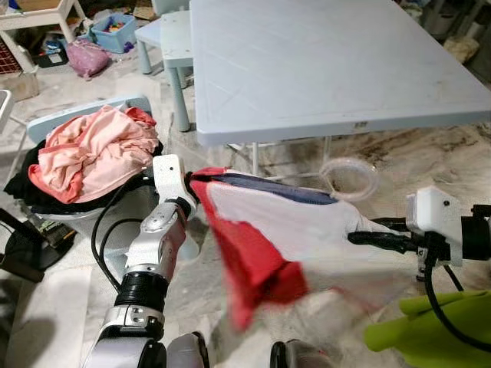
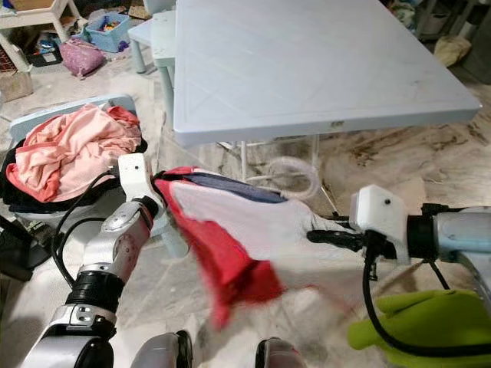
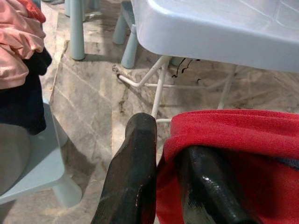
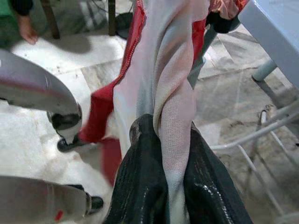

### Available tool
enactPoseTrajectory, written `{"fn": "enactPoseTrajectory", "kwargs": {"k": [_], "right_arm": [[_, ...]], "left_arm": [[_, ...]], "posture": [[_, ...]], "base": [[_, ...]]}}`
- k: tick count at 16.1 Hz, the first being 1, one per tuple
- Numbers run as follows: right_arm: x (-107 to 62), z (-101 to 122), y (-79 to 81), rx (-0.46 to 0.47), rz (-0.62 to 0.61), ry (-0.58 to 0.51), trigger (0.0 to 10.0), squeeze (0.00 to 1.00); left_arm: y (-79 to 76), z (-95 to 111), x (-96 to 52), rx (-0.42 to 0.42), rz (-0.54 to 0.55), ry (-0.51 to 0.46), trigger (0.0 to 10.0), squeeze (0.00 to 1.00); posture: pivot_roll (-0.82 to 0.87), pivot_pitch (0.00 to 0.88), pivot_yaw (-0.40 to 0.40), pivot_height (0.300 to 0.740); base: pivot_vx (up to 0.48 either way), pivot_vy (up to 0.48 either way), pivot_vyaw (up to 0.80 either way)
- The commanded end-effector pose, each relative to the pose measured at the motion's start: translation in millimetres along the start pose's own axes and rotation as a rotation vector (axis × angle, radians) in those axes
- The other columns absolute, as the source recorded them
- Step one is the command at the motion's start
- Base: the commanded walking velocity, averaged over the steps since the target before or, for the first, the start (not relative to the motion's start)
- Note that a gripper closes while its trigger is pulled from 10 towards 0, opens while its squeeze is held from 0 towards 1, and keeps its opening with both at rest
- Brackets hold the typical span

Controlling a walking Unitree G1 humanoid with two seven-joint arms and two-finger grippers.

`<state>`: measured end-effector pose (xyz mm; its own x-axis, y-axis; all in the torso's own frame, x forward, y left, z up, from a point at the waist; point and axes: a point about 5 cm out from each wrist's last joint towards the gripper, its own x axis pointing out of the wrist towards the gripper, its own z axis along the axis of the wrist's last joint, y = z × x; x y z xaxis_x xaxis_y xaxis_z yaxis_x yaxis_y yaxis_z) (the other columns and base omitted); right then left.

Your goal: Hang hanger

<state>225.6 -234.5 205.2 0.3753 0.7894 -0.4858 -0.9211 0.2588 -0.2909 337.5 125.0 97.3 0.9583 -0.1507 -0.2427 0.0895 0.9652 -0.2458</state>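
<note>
A white garment (image 1: 295, 222) with red sleeves and a dark collar hangs stretched between my two grippers, in front of the table. My left gripper (image 1: 190, 184) holds its red edge; in the left wrist view the red fabric (image 3: 224, 135) is pinched between the black fingers (image 3: 133, 172). My right gripper (image 1: 360, 236) is shut on the other end, with white mesh cloth (image 4: 170, 140) squeezed between its fingers (image 4: 145, 182). One red sleeve (image 1: 257, 280) dangles blurred below. I cannot make out a hanger.
A light blue plastic table (image 1: 322, 69) stands ahead, with a clear ring in front of it. To the left, a pile of pink clothes (image 1: 96, 149) sits on a light blue stool (image 3: 35, 163). A lime-green cloth (image 1: 430, 330) lies at lower right.
</note>
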Motion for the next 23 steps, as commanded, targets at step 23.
{"fn": "enactPoseTrajectory", "kwargs": {"k": [23], "right_arm": [[-13.9, -50.0, -9.4, -0.262, -0.015, 0.388, 10.0, 0.0]], "left_arm": [[16.5, 9.1, -2.3, 0.012, 0.123, -0.028, 10.0, 0.0]], "posture": [[-0.15, 0.101, 0.028, 0.74]], "base": [[0.0, 0.0, 0.0]]}}
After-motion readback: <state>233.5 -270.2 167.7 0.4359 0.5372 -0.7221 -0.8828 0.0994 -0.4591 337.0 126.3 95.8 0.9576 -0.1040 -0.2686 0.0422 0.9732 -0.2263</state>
